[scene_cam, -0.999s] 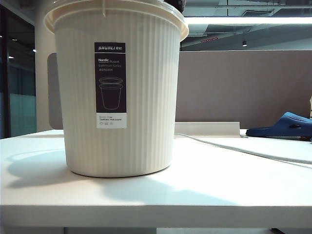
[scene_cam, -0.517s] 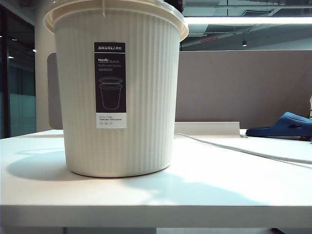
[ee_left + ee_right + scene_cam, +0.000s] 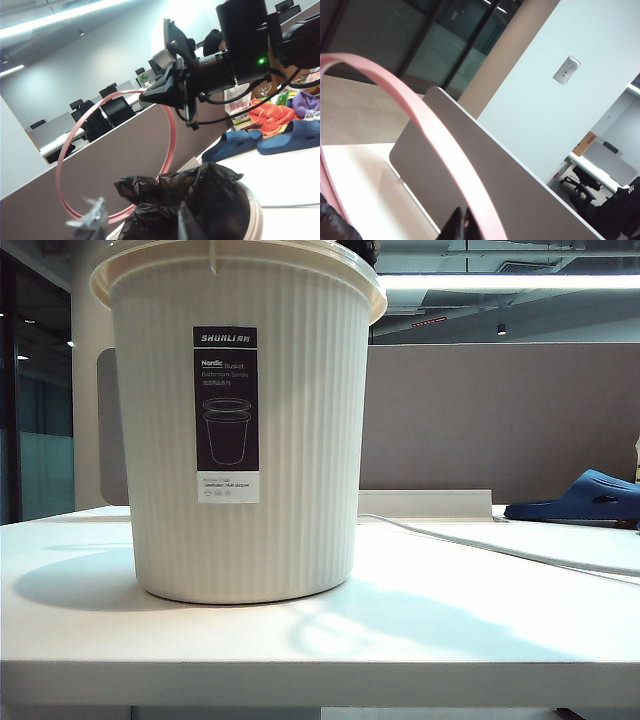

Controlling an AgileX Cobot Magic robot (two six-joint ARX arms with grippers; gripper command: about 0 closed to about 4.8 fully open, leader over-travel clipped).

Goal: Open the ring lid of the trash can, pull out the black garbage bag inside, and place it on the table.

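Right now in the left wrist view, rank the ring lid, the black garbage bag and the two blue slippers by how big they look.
1. ring lid, held up by the right gripper.
2. black garbage bag, nearer the camera, so its rank is unsure.
3. blue slippers, which look alike and lie farther off.

A: Exterior view — set low at the table (image 3: 420, 640) edge, level, facing the trash can (image 3: 240, 430) close up; slipper (image 3: 585, 498) behind.

B: Left wrist view?

A: Above the can mouth, angled upward past the black garbage bag (image 3: 195, 200) toward the right hand (image 3: 172, 92) on the ring lid (image 3: 167, 150).

B: Right wrist view?

A: Hard against the lid, tilted up at the wall — lid shared.
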